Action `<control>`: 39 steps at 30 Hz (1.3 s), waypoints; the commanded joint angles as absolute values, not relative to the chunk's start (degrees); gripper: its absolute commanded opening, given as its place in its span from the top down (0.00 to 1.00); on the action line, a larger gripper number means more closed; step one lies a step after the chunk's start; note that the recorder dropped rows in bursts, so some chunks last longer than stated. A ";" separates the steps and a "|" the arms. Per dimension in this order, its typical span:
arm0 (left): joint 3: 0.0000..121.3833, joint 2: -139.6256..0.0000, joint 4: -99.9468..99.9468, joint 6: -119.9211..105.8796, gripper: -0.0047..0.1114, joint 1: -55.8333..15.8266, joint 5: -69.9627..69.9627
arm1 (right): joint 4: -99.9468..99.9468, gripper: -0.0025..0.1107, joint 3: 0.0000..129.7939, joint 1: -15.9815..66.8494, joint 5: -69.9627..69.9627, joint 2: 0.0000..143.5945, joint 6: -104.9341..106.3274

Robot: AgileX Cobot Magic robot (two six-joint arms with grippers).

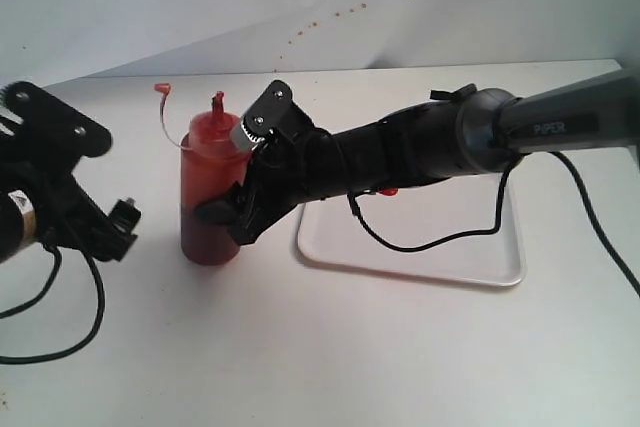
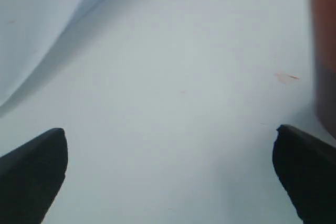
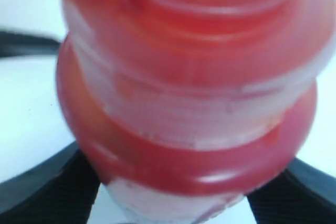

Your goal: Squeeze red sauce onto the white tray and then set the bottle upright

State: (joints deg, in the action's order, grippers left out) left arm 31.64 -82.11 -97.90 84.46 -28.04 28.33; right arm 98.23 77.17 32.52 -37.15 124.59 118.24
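The bottle (image 1: 203,232) stands upright on the table just left of the white tray (image 1: 470,272), with dark red sauce showing through its wall. Its small red tip cap (image 1: 163,88) hangs off to the side on its tether. My right gripper (image 1: 232,172) reaches across from the right and is open around the bottle's upper body. In the right wrist view the bottle (image 3: 189,77) fills the frame between both black fingers (image 3: 52,187). A small red blob of sauce (image 1: 388,190) peeks out under the arm on the tray. My left gripper (image 1: 95,182) stays open left of the bottle, holding nothing.
Red-brown specks (image 1: 340,12) dot the white backdrop behind the table. A black cable (image 1: 440,237) droops from the right arm over the tray. In the left wrist view the bottle's red wall (image 2: 323,45) shows at the frame's edge, beyond one finger (image 2: 307,171).
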 commanded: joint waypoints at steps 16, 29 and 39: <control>31.35 -80.70 -98.72 96.03 0.06 -27.92 42.02 | 99.95 0.97 78.11 40.05 -23.47 124.24 122.74; 31.35 -80.70 -96.49 97.45 0.06 -27.92 50.16 | 99.95 0.05 78.11 40.05 -22.82 122.76 117.20; 31.35 -80.70 -96.12 100.36 0.06 -27.92 60.51 | 99.95 0.05 78.11 40.05 -29.10 109.39 114.52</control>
